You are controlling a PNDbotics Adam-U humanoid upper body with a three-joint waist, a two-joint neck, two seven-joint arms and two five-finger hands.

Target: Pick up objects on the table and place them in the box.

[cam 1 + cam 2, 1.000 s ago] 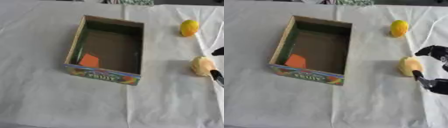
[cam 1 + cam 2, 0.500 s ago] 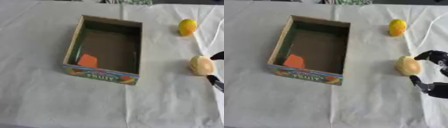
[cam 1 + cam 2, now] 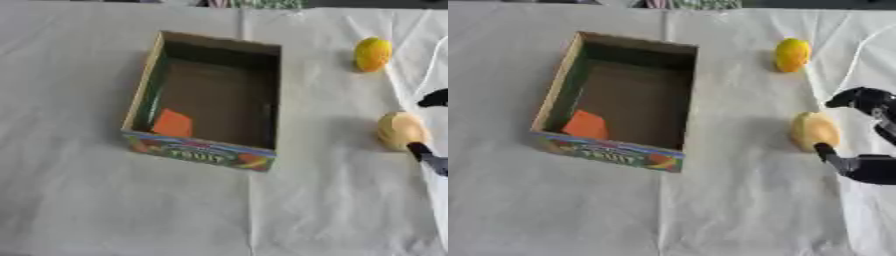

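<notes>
An open cardboard fruit box (image 3: pixel 553 102) stands left of centre on the white cloth, with an orange object (image 3: pixel 586 125) lying in its near left corner. A pale yellow rounded fruit (image 3: pixel 814 130) rests on the cloth at the right. My right hand (image 3: pixel 870 135) comes in from the right edge beside it. One finger (image 3: pixel 859 97) arches just past the fruit's far side and the thumb tip (image 3: pixel 826 151) sits at its near side. The hand is spread around the fruit without closing on it. A yellow lemon (image 3: pixel 791 54) lies farther back. My left hand shows in no view.
A white cable (image 3: pixel 430 60) runs across the cloth at the far right, near the lemon. Wrinkled white cloth (image 3: pixel 131 200) covers the table in front of and left of the box.
The right hand has barely moved beside the pale fruit, its thumb tip still at the fruit's near side. The whole picture has shifted a little; the box and fruits have not moved.
</notes>
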